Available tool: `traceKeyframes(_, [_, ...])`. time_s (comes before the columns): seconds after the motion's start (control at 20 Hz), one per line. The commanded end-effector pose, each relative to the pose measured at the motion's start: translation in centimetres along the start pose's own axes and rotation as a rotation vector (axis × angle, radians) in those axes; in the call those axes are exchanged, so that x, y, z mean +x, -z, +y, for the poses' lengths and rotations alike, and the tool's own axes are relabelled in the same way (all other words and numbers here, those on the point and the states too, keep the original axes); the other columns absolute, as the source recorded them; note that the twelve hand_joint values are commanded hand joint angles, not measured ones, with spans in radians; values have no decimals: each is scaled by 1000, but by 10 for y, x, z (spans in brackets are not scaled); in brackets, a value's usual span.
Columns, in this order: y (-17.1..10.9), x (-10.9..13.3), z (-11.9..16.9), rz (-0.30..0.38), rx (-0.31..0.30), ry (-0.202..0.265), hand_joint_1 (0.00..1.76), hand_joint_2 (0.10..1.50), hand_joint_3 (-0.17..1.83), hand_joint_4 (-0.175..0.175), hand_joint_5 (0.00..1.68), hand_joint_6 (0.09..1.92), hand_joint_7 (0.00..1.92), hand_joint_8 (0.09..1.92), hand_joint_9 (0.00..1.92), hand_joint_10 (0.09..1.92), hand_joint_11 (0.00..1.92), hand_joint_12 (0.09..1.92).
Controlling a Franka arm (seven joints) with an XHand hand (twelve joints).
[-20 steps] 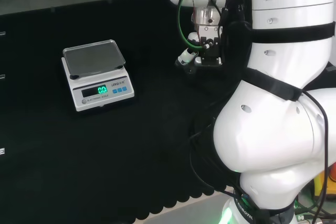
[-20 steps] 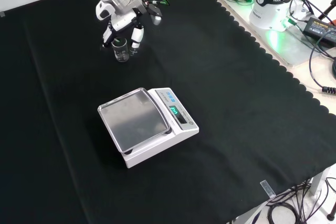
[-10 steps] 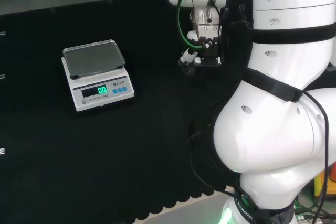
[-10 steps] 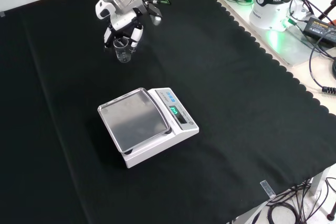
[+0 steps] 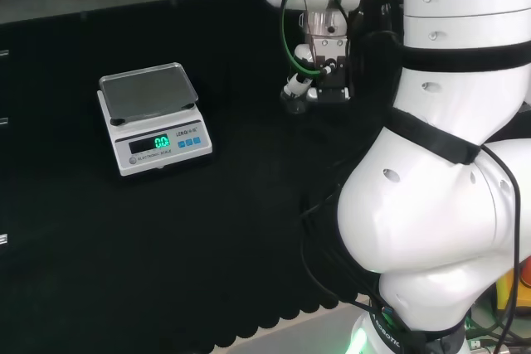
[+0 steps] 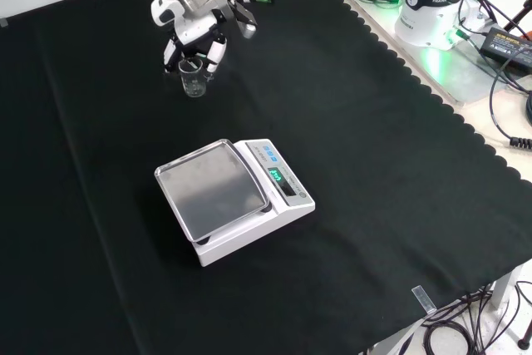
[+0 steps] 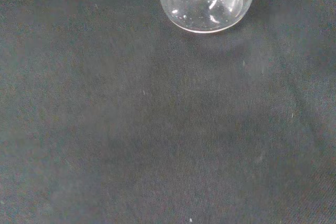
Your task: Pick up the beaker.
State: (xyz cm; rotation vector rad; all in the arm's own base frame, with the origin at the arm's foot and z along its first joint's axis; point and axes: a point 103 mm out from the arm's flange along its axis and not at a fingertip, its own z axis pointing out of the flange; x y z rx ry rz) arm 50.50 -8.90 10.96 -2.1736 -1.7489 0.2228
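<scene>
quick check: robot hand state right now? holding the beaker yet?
Robot hand: fingers closed around the beaker, which is held just off the cloth.

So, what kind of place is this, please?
Most likely a laboratory bench set up for robot trials. A digital scale stands on the black cloth, and the robot's hand holds a small clear beaker just above the cloth.
</scene>
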Motion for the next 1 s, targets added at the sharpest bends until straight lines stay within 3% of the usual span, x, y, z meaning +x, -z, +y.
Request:
traceKeyframes(0.05, [36,6,-18,-31,-18,19,1120,1097,-175,-175,778,803,877,926,1352,354,1515,649])
traceKeyframes(0.6, [109,31,-68,-94,-45,31,1114,1100,-175,-175,774,815,882,932,1362,359,1522,640])
traceKeyframes(1.0, [112,42,-68,-97,-28,41,1103,1102,-175,-175,769,823,882,936,1370,363,1526,634])
